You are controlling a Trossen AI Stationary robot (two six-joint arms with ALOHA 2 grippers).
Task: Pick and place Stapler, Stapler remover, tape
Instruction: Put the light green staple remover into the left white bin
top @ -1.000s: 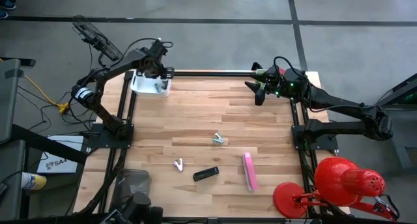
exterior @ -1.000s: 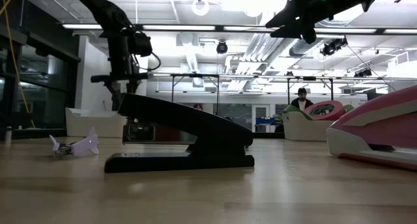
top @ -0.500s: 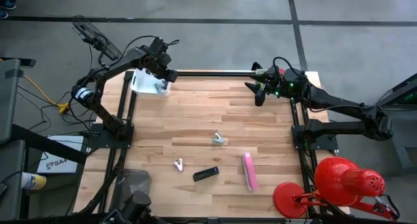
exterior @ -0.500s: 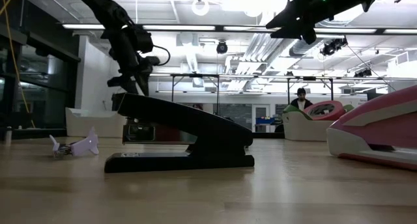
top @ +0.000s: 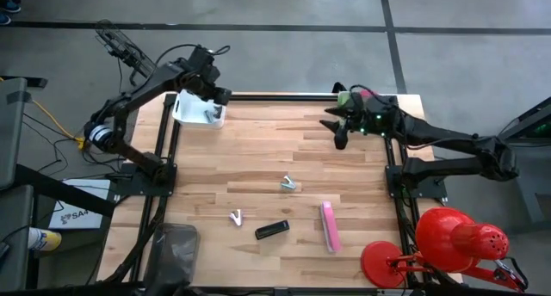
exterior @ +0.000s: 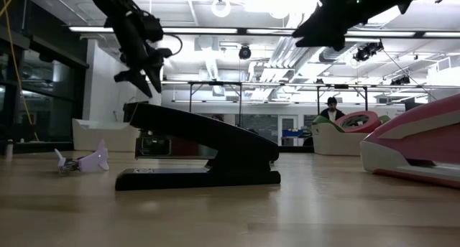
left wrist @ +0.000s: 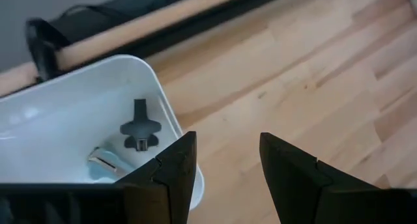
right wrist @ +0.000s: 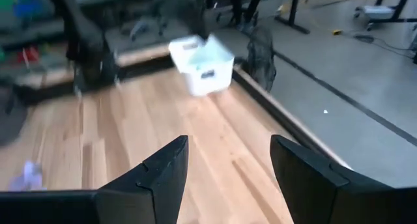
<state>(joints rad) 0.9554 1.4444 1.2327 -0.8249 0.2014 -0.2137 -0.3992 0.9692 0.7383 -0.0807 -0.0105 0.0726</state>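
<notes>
Bin (top: 199, 112) — left gripper (top: 218, 96) higher

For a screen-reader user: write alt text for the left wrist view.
The left tool, open and empty, hangs over the edge of a white bin at the corner of a light wooden table. Inside the bin lie a small dark staple remover and a pale blue item, too unclear to name.

Robotics lab or workshop, bare concrete floor (top: 284, 38), exposed ceiling ducts (exterior: 287, 53), strip lights, workbenches beyond the wooden table (top: 258, 158)
</notes>
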